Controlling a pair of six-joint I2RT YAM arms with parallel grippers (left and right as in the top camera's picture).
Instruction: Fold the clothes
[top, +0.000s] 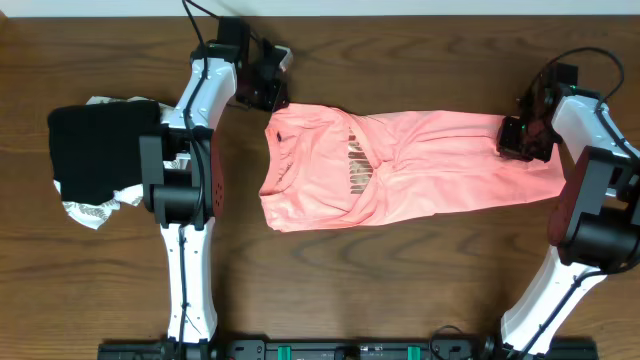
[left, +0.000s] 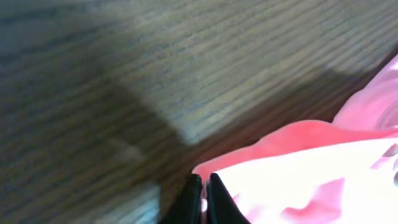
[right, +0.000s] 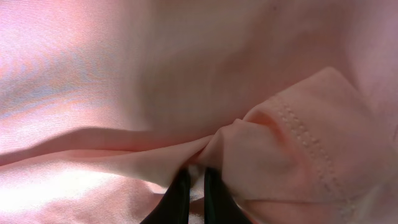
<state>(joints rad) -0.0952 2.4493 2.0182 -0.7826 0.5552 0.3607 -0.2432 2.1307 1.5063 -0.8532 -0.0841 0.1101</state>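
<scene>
The left end effector has its two fingers pressed together. A thin bit of pink shows between them, so it looks like it is pinching the very corner of the pink T-shirt. The right end effector is pressed together too, and it pinches a bunched-up fold next to the stitched hem.

Seen from above, the left end effector is at the neck end of the pink T-shirt, on its back corner. The right end effector is at the bottom end, about midway across the shirt's width. The shirt lies flat on the table, and its long way runs straight from one arm to the other. Most of the shirt lies toward the robot's side of the left pinch. The gold letters face up, nearer the neck end, so the left arm is closer to them.

I think the next move is to open the left end effector and draw it back off the shirt, while the right one keeps its pinch.

Past the neck end of the shirt sit a black garment and a white cloth.
</scene>
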